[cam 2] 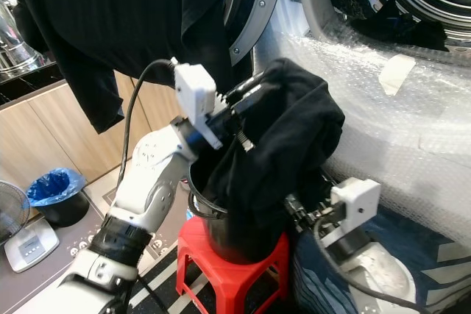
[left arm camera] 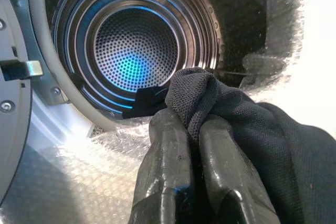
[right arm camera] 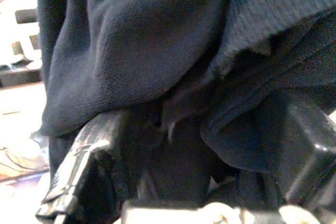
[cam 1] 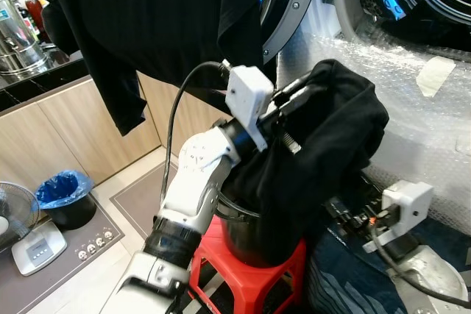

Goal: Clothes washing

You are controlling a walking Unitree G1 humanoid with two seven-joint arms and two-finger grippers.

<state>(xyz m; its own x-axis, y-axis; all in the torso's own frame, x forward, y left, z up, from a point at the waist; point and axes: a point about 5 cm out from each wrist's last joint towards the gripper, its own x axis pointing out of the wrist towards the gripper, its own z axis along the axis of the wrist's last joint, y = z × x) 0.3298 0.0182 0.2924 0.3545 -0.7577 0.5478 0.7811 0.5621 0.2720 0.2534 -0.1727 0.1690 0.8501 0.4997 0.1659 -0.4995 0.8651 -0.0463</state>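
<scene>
Matt black knitted cloth garment [cam 1: 331, 145]; glossy perforated steel washer drum [left arm camera: 134, 51]; crinkly clear bubble wrap [cam 1: 412, 115]; smooth red plastic stool [cam 1: 250, 273]; pale wood-grain cabinet [cam 1: 66, 137].

the left gripper [cam 2: 254, 93] lifts a black garment [cam 2: 283, 159] from a black bucket [cam 2: 221, 237] on a red stool [cam 2: 235, 270].

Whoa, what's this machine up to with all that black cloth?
The robot is doing laundry. Its left gripper is shut on a black garment, lifted out of a black bucket that stands on a red stool. The open washing machine drum lies straight ahead of that gripper. The right gripper is low, pushed in among the same dark fabric. Another black garment hangs over the washer door.
</scene>
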